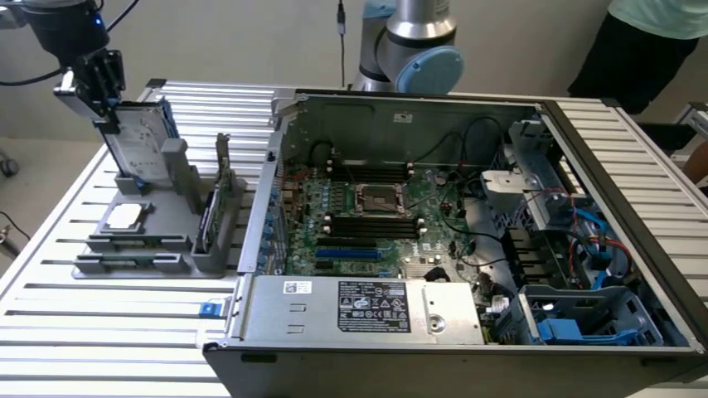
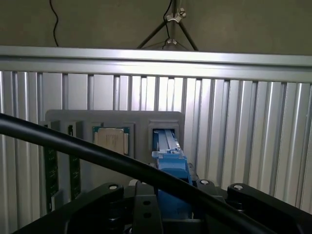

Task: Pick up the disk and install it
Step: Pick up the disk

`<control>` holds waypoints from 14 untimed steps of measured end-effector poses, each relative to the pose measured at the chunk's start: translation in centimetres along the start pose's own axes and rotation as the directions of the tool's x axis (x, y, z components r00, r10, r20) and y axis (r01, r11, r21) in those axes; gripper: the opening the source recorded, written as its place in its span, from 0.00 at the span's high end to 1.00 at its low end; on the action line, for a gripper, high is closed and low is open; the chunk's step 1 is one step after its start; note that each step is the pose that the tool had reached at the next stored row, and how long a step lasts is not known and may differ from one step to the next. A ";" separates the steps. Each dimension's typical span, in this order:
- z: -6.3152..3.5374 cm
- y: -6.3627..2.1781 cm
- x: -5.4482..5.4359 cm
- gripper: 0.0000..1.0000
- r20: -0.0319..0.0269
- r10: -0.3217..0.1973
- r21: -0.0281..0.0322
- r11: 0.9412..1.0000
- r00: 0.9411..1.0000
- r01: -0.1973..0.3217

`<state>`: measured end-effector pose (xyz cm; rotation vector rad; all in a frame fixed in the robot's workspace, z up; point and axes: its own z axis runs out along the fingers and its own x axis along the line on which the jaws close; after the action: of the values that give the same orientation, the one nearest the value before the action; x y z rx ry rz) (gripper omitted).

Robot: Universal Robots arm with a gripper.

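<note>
Where the desk (image 1: pixel 66 332) lies closest in the exterior view, the front of an open computer case (image 1: pixel 619 141) rests on its ribbed metal slats, with a silver power supply (image 1: pixel 366 308) carrying a white label across that near edge; beyond it lies the green motherboard (image 1: pixel 366 224), its square processor socket (image 1: pixel 382 199) near the middle between dark memory slots; blue cables and a blue bay sit towards the exterior view's right inside the case.

Beside the case, on the exterior view's left, a grey holder (image 1: pixel 166 249) sits on the desk; on it, a small square processor chip (image 1: pixel 124 215) lies flat, and a thin dark circuit card (image 1: pixel 207 224) stands on edge just beside the case wall.

At the far end of that holder the disk (image 1: pixel 138 145) stands upright, its lower end at the holder's slot; the end effector (image 1: pixel 105 104) is clamped on its upper end, a finger on each side. From the wrist view the disk's blue carrier (image 2: pixel 170 156) runs up between the dark fingers, with a black cable (image 2: pixel 73 146) crossing in front.

Farther back rise the arm's base joint (image 1: pixel 415 50) and a person (image 1: pixel 642 41) in dark trousers.
</note>
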<state>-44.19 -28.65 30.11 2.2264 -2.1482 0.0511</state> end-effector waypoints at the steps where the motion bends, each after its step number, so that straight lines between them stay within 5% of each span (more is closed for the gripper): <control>1: -0.16 0.00 0.0 0.67 0.000 0.000 0.000 1.000 1.000 0.000; 14: -2.73 0.03 0.2 0.67 0.000 0.000 0.000 1.000 1.000 0.000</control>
<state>-44.19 -28.65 32.84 2.2265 -2.1482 0.0514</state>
